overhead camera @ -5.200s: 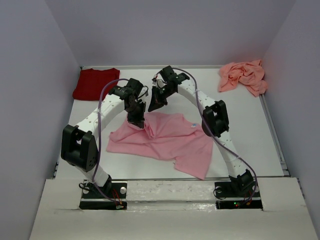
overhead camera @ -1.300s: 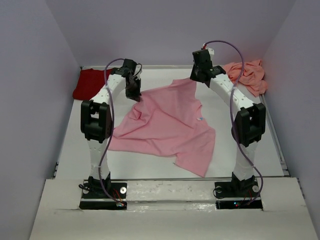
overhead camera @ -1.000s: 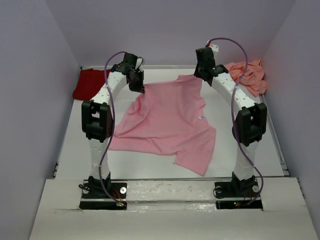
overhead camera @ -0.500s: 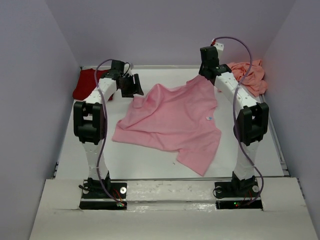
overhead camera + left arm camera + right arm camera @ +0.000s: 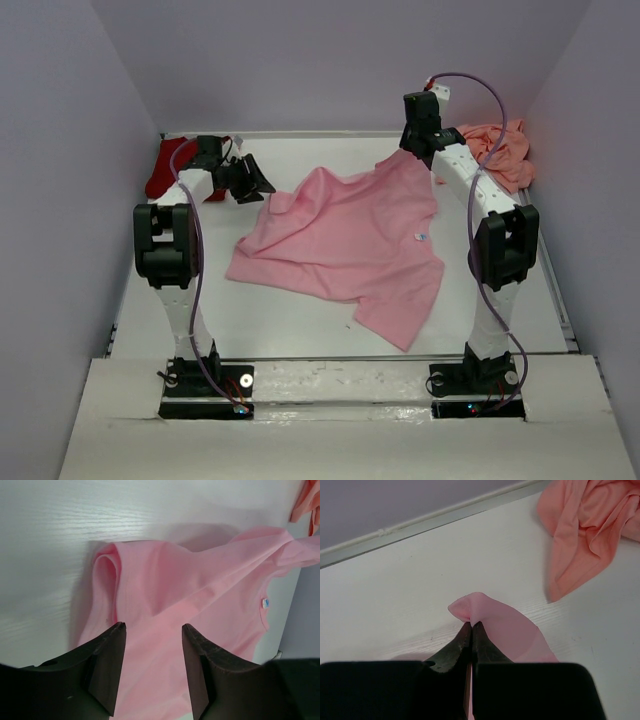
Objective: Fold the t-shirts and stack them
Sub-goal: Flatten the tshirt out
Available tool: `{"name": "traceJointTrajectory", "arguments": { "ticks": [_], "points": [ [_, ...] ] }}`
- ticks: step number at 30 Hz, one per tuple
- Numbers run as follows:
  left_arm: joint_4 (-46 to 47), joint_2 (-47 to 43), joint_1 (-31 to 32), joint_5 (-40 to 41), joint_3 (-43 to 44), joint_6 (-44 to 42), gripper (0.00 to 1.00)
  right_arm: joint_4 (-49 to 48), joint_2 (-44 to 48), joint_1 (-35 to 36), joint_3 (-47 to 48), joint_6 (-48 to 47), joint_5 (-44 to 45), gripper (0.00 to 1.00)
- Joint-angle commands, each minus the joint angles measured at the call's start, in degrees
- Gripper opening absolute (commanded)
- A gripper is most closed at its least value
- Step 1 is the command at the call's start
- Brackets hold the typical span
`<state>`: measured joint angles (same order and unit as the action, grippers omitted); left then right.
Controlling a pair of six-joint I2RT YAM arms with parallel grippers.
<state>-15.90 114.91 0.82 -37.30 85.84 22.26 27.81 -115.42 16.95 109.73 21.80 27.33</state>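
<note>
The light pink t-shirt (image 5: pixel 345 240) lies spread and rumpled across the middle of the table, its small white neck label (image 5: pixel 421 237) on the right. My right gripper (image 5: pixel 409 152) is shut on the shirt's far right corner (image 5: pixel 472 611) and holds it lifted. At the far left my left gripper (image 5: pixel 262 182) is open, just off the shirt's far left corner (image 5: pixel 107 570), with only pink cloth showing between its fingers (image 5: pixel 107 662). A dark red t-shirt (image 5: pixel 170 168) lies at the back left. The salmon-pink t-shirt (image 5: pixel 495 150) is crumpled at the back right.
A raised rail (image 5: pixel 420 525) runs along the table's far edge, with grey walls on three sides. Bare white tabletop (image 5: pixel 270 320) lies between the pink shirt and the arm bases.
My left gripper has opened and let go of the shirt's far left corner, then swung left. That corner has dropped onto the table. The right gripper has carried its corner to the right.
</note>
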Motion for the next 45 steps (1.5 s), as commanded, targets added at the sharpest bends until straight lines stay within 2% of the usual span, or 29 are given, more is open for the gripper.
{"name": "traceJointTrajectory", "arguments": {
  "ticks": [1,10,18,45],
  "points": [
    [1.23,-1.01,0.24,-3.57,1.43,0.42,0.57,-3.47,1.25,-0.08,0.74,-0.36,-0.09,0.0],
    [-4.66,-0.39,0.32,0.29,2.75,-2.31,0.52,-3.47,0.28,-0.08,1.8,-0.18,-0.26,0.0],
    [-6.6,2.24,0.41,0.12,2.22,-3.28,0.49,-3.55,-0.42,-0.08,2.5,0.08,-0.79,0.0],
    [-5.72,6.2,3.75,-0.67,5.12,-0.9,0.45,-3.47,-1.13,-0.08,2.77,0.26,-1.93,0.0]
  ]
}}
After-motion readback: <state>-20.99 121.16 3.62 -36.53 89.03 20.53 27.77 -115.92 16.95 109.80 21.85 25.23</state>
